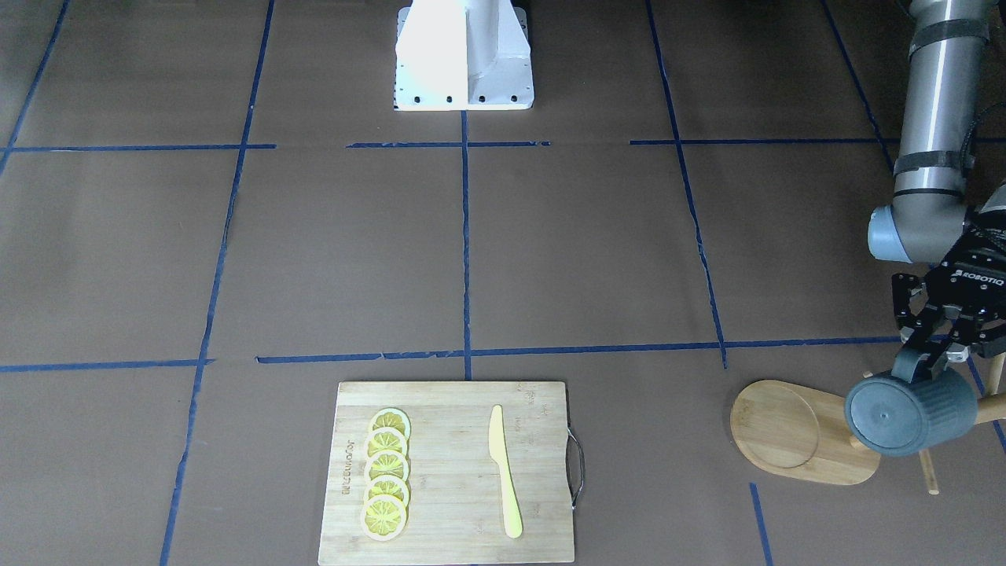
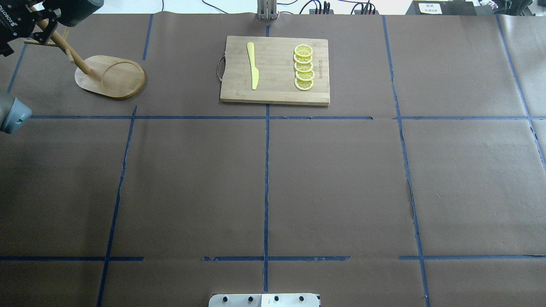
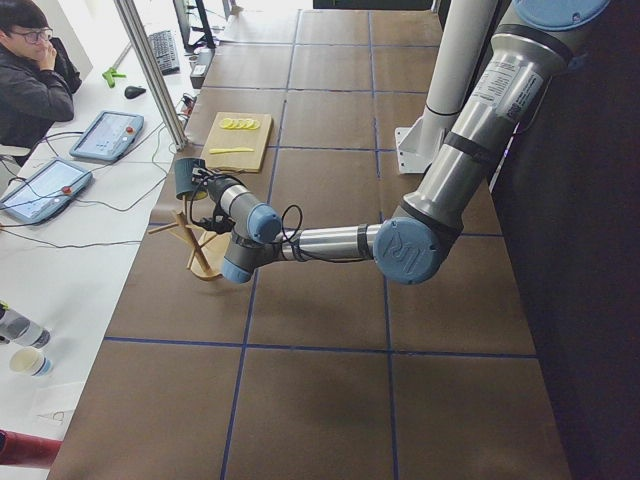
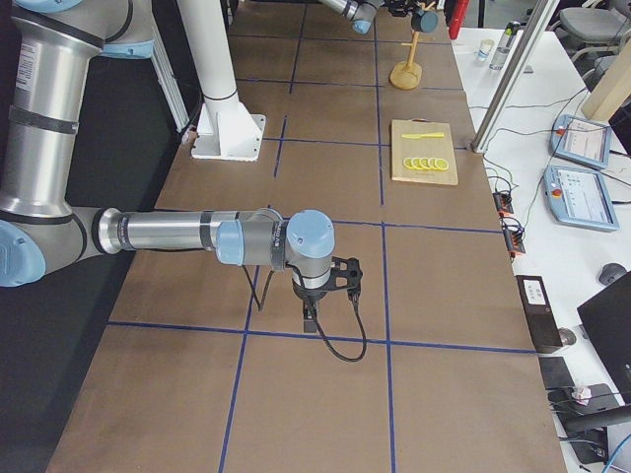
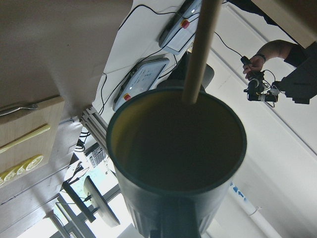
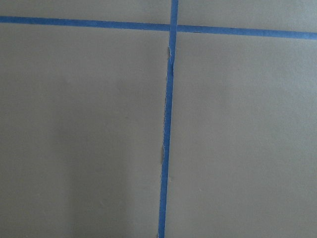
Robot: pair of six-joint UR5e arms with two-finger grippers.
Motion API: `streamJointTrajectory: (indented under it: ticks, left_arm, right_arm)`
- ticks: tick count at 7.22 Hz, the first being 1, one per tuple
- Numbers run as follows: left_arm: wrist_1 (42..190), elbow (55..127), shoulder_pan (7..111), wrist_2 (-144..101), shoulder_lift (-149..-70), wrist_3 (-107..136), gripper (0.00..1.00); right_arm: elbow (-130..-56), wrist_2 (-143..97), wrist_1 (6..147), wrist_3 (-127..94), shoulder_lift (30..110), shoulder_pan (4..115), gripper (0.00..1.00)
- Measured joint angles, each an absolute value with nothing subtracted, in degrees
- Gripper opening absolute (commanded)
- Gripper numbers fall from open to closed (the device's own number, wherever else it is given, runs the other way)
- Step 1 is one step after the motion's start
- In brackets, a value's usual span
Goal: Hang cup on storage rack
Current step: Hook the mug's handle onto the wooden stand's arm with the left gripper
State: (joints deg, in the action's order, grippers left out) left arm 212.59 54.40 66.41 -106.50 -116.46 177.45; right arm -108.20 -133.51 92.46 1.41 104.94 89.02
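Note:
The dark blue-grey ribbed cup (image 1: 910, 413) lies on its side in the air, base toward the front camera, at the top of the bamboo storage rack (image 1: 794, 432). My left gripper (image 1: 933, 363) is shut on the cup's upper side. In the overhead view the cup (image 2: 79, 7) is at the top left corner above the rack's pole (image 2: 68, 50) and oval base (image 2: 111, 77). In the left wrist view a wooden rod of the rack (image 5: 200, 49) crosses the cup's dim yellow mouth (image 5: 176, 148). My right gripper (image 4: 325, 288) hangs low over the table far from both; it is open and empty.
A rectangular bamboo cutting board (image 1: 448, 440) with a yellow knife (image 1: 503, 472) and several lemon slices (image 1: 387, 475) lies mid-table on the operators' side. Brown paper with blue tape lines (image 2: 266, 170) covers the table. An operator (image 3: 30, 80) sits beyond the table's end.

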Motion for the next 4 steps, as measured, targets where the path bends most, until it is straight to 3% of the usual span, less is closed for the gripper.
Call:
streamJointTrajectory:
  ticks: [4]
  left_arm:
    - [215.03, 51.11, 66.44, -106.52, -116.30, 177.36, 0.00]
  right_arm:
    - [-108.11, -133.51, 92.46, 1.43, 104.74, 89.03, 1.00]
